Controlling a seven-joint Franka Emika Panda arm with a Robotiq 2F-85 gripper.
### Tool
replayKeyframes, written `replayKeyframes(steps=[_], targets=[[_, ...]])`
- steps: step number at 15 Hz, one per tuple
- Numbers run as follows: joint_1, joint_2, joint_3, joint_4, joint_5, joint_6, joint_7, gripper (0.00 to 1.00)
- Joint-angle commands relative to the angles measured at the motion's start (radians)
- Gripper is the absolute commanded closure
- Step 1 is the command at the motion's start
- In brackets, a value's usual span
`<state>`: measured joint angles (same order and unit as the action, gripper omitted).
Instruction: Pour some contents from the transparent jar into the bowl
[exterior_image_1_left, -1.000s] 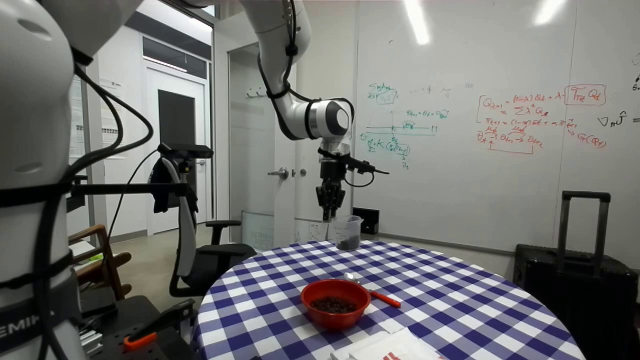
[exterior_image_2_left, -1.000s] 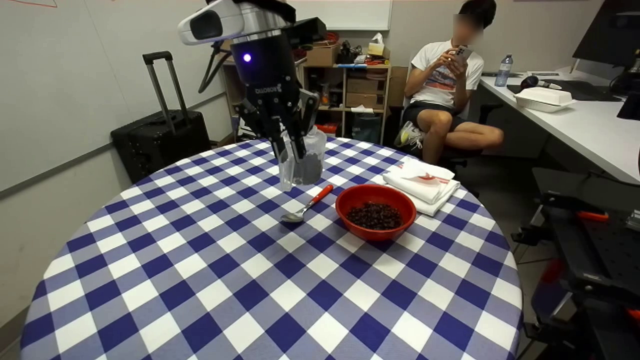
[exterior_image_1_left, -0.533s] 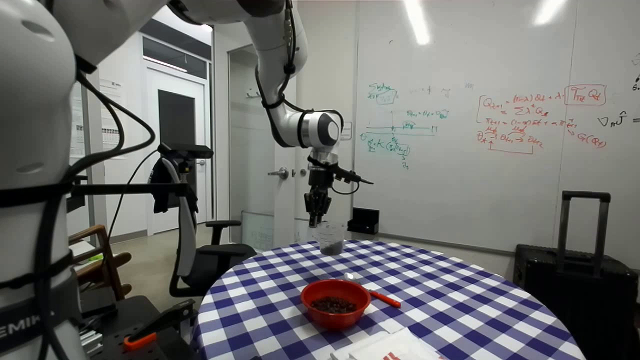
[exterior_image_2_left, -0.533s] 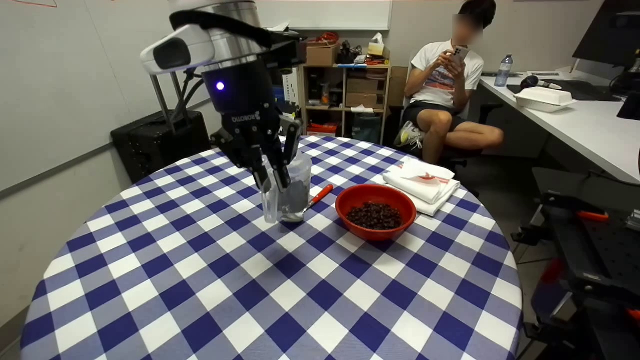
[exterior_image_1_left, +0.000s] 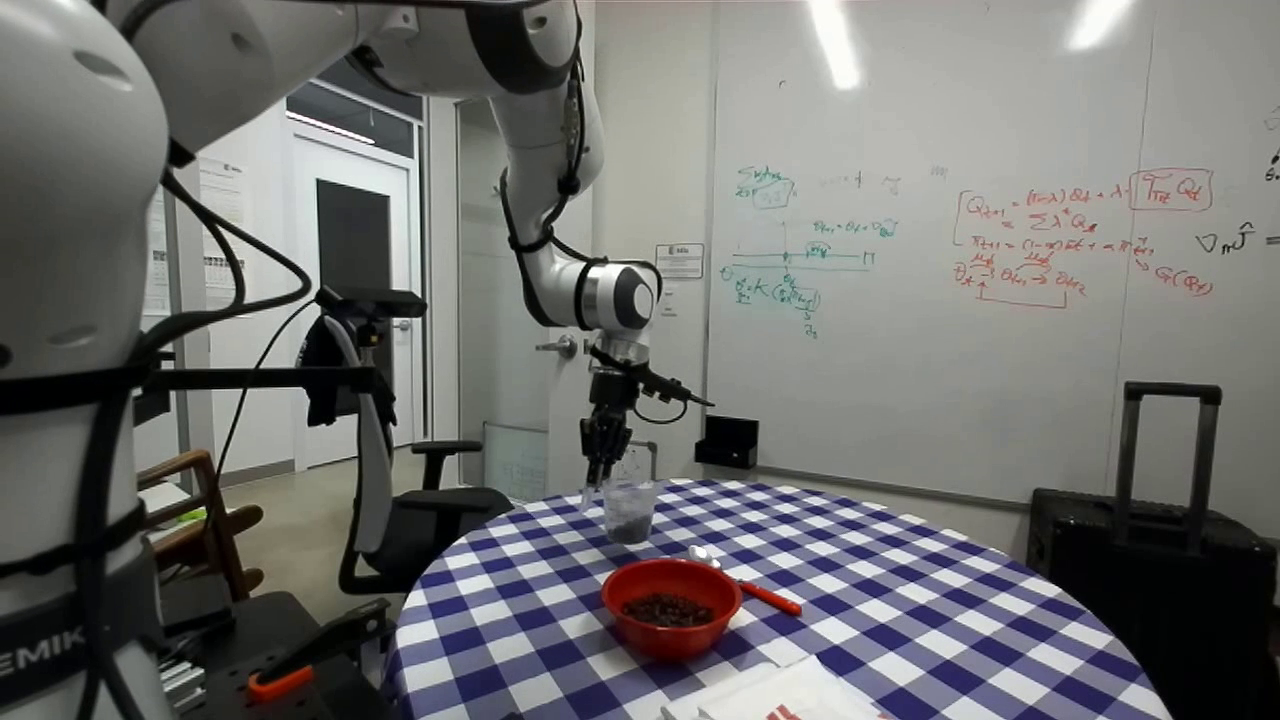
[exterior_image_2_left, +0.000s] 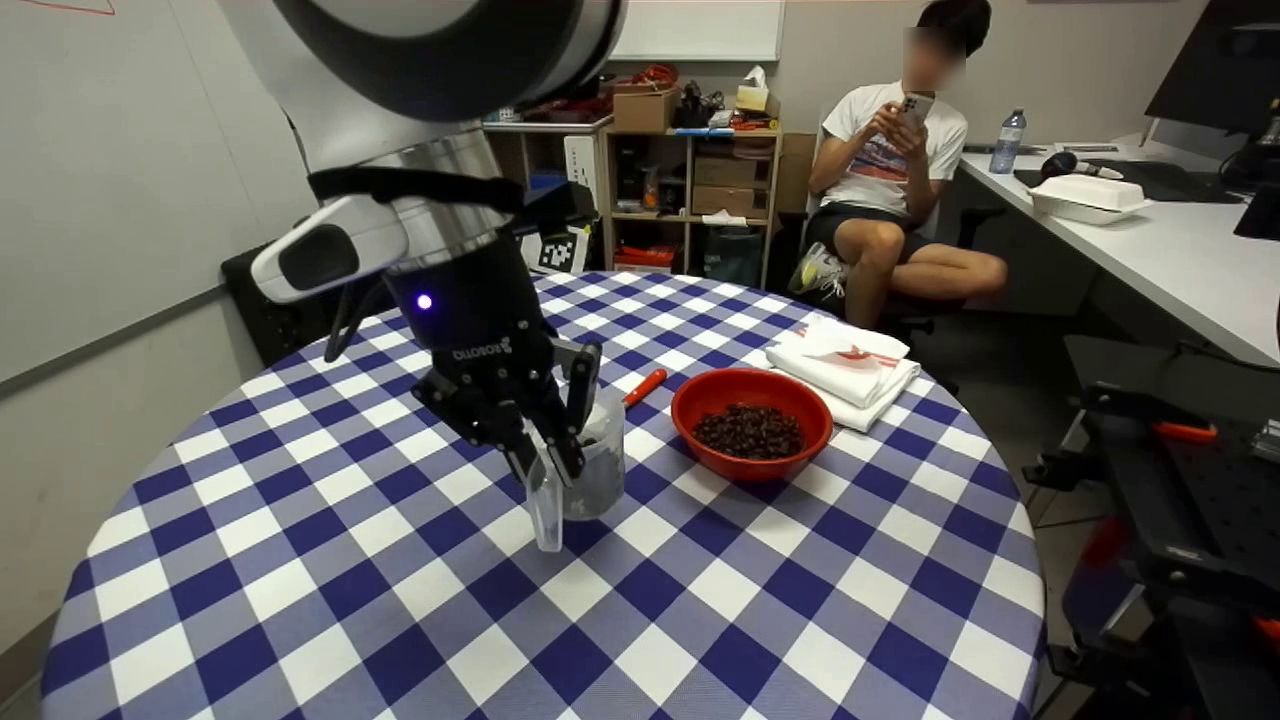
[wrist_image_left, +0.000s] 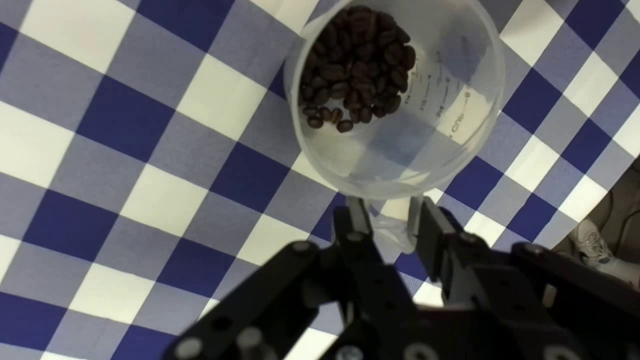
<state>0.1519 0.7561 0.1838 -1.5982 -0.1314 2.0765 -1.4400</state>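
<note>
one jar (wrist_image_left: 435, 105), one bowl (exterior_image_1_left: 672, 642), one spoon (exterior_image_1_left: 770, 598), one suitcase (exterior_image_1_left: 1150, 560), one phone (exterior_image_2_left: 918, 104)

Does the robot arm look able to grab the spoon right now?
Probably not yet: the end effector is closed on the handle of the jar, so it would likely have to set that down first. The spoon lies on the table, its red end showing in both exterior views.

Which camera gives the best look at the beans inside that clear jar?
The wrist view: it looks into the clear jar from above, so single dark beans stand out. In both exterior views, seen through the jar, they show only as a dull greyish mass.
</note>
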Motion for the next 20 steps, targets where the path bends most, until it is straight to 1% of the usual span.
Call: replayKeyframes(steps=[1,6,7,8,9,11,12,14,15,17,18,19,20], targets=[[0.000,0.050,0.006,0.056,-0.011,-0.034,0.011,0.93],[-0.023,0.077,0.011,0.058,0.008,-0.037,0.008,0.93],[-0.028,0.079,0.013,0.059,0.015,-0.038,0.008,0.53],[-0.033,0.079,0.015,0.059,0.020,-0.038,0.006,0.45],[-0.037,0.076,0.016,0.059,0.024,-0.039,0.009,0.40],[-0.053,0.061,0.028,0.054,0.040,-0.036,-0.008,0.25],[-0.061,0.049,0.034,0.046,0.050,-0.026,-0.011,0.16],[-0.086,0.000,0.048,0.003,0.065,0.001,-0.033,0.03],[-0.100,-0.029,0.053,-0.025,0.067,0.010,-0.054,0.00],[-0.132,-0.102,0.057,-0.089,0.057,-0.005,-0.127,0.00],[-0.143,-0.139,0.051,-0.122,0.057,-0.002,-0.140,0.00],[-0.156,-0.190,0.039,-0.176,0.078,0.014,-0.110,0.00],[-0.165,-0.229,0.021,-0.215,0.100,0.029,-0.048,0.00]])
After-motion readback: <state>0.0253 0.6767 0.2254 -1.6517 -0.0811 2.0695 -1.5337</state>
